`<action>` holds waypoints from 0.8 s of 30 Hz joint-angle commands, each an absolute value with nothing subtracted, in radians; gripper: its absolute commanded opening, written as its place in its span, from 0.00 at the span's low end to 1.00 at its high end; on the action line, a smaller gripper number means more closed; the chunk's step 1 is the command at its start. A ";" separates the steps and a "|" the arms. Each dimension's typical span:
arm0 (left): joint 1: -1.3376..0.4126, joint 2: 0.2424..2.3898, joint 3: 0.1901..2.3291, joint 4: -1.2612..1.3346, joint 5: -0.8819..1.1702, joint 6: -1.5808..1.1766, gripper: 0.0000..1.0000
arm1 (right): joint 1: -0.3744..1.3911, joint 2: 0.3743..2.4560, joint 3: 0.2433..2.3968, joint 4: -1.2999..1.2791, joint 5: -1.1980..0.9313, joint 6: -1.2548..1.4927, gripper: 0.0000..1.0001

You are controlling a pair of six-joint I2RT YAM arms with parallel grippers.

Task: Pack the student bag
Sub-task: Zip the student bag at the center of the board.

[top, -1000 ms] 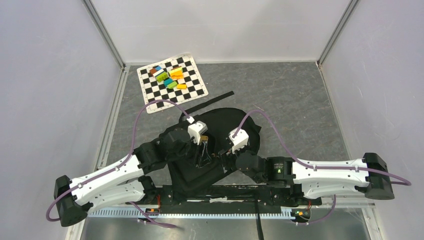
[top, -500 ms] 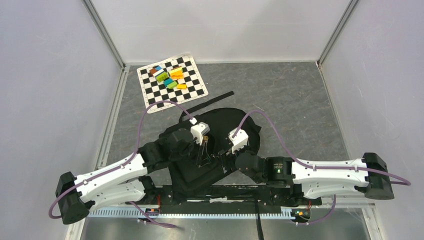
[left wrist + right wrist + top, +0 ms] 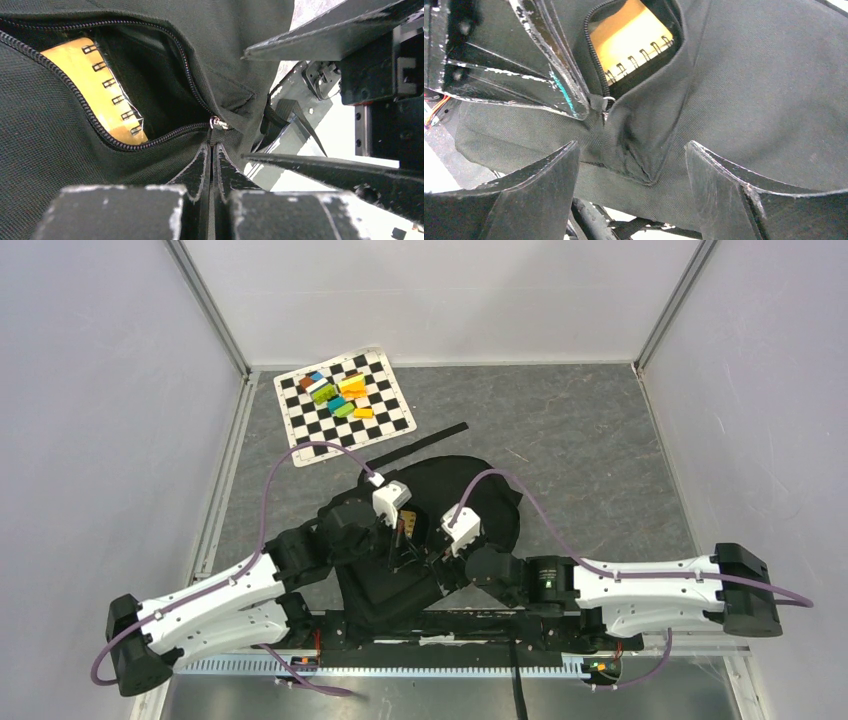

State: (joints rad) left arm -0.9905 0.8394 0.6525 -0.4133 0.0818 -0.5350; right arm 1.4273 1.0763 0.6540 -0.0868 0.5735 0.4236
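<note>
Your student bag (image 3: 470, 495) lies flat on the counter (image 3: 580, 440) toward 6 o'clock, just ahead of the two arm bases and between the arms. A zip opening in it gapes, and a yellow spiral-bound notebook (image 3: 95, 85) shows inside against the dark lining.

Your left pincer (image 3: 212, 160) is together, clamped on the zipper pull (image 3: 214, 142) at the end of that opening. The thin tab runs straight down between the two fingers.

Your right pincer (image 3: 631, 145) stands wide apart and holds nothing. Its fingers straddle a raised fold of the bag's fabric just at 3 o'clock of the left pincer's tips. You cannot tell from these views whether they touch the cloth.

A loose black strap (image 3: 420, 443) lies on the counter at the bag's 12 o'clock edge. Farther off, at 11 o'clock on the counter, a checkered mat (image 3: 385, 420) carries a cluster of coloured blocks (image 3: 340, 395), well apart from the bag.
</note>
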 commanded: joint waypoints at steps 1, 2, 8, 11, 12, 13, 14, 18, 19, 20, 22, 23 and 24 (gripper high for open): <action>-0.991 0.822 0.678 -0.395 0.034 -0.562 0.02 | 1.437 1.125 0.674 0.022 0.549 0.361 0.81; -0.992 0.826 0.681 -0.398 0.038 -0.561 0.02 | 1.437 1.137 0.682 0.021 0.560 0.360 0.81; -0.992 0.824 0.705 -0.428 0.004 -0.545 0.02 | 1.440 1.232 0.750 0.002 0.636 0.344 0.71; -0.992 0.809 0.728 -0.453 -0.097 -0.530 0.02 | 1.445 1.254 0.767 -0.055 0.657 0.352 0.56; -0.992 0.804 0.736 -0.457 -0.131 -0.526 0.02 | 1.448 1.253 0.763 -0.066 0.662 0.357 0.49; -0.992 0.800 0.745 -0.459 -0.168 -0.525 0.02 | 1.450 1.253 0.757 -0.073 0.668 0.360 0.42; -0.992 0.796 0.756 -0.458 -0.193 -0.521 0.02 | 1.451 1.252 0.747 -0.082 0.672 0.367 0.33; -0.992 0.802 0.796 -0.444 -0.273 -0.497 0.02 | 1.460 1.231 0.709 -0.118 0.669 0.400 0.18; -0.992 0.806 0.806 -0.439 -0.282 -0.486 0.02 | 1.462 1.222 0.697 -0.124 0.670 0.409 0.11; -0.992 0.811 0.815 -0.438 -0.296 -0.475 0.02 | 1.465 1.213 0.688 -0.128 0.669 0.417 0.03; -0.992 0.827 0.836 -0.454 -0.329 -0.464 0.02 | 1.471 1.196 0.674 -0.149 0.673 0.433 0.00; -0.992 0.835 0.848 -0.465 -0.341 -0.459 0.02 | 1.474 1.188 0.669 -0.160 0.678 0.444 0.00; -0.992 0.845 0.857 -0.475 -0.356 -0.453 0.02 | 1.478 1.178 0.665 -0.172 0.682 0.452 0.00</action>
